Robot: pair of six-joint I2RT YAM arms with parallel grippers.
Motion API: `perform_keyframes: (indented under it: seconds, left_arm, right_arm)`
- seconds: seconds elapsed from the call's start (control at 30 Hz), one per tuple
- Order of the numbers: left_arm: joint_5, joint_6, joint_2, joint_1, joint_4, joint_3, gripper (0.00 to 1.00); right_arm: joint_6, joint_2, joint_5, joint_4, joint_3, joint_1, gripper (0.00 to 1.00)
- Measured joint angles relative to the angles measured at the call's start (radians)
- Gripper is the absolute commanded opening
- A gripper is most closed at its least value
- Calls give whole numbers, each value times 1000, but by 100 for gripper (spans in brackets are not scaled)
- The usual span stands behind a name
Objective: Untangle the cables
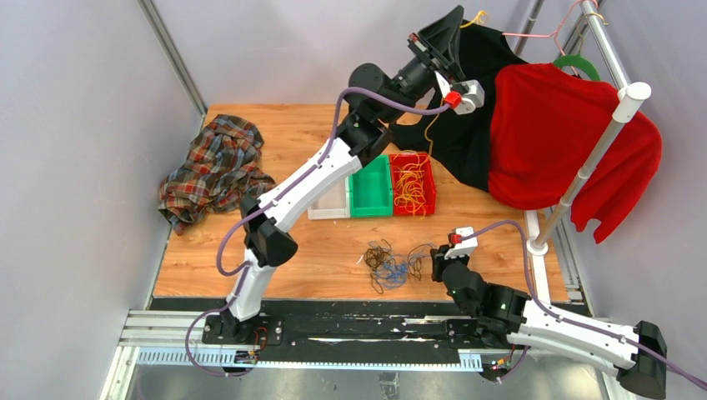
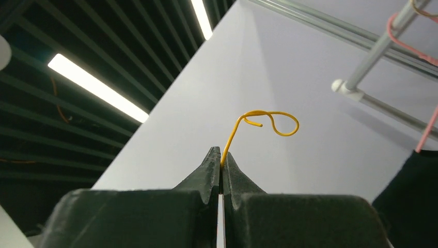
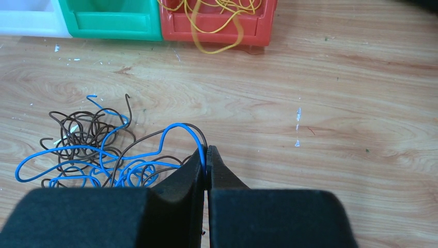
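The bins (image 3: 111,23) are glossy plastic, the table (image 3: 335,103) matt grained wood, the cables (image 3: 175,124) smooth, perhaps plastic-coated.

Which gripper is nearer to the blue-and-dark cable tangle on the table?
Right. The right gripper sits at the right edge of the tangle, shut on a blue cable. The left gripper is raised high, far beyond it, shut on a yellow cable.

Light-brown wooden tabletop (image 1: 317,250). Crumpled brown-and-blue plaid shirt (image 1: 215,171) at its far left. Three plastic bins touching in a row mid-table: white (image 1: 328,208), green (image 1: 372,187), red (image 1: 413,213). Right side: white metal garment rack (image 1: 596,146) carrying red fabric garment (image 1: 559,142) and black fabric garment (image 1: 467,142).
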Motion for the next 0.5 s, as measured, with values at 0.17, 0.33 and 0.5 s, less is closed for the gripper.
perform_keyframes:
  seconds: [0.17, 0.33, 0.5]
  left_arm:
    - [-18, -20, 47, 6, -10, -1, 1]
    - [-30, -37, 44, 19, -2, -3, 1]
    - [-32, -41, 43, 25, 0, -3, 1]
  right_arm:
    - [0, -7, 0, -16, 0, 0, 1]
    - [0, 4, -2, -19, 0, 0, 1]
    - [0, 27, -14, -13, 0, 0, 1]
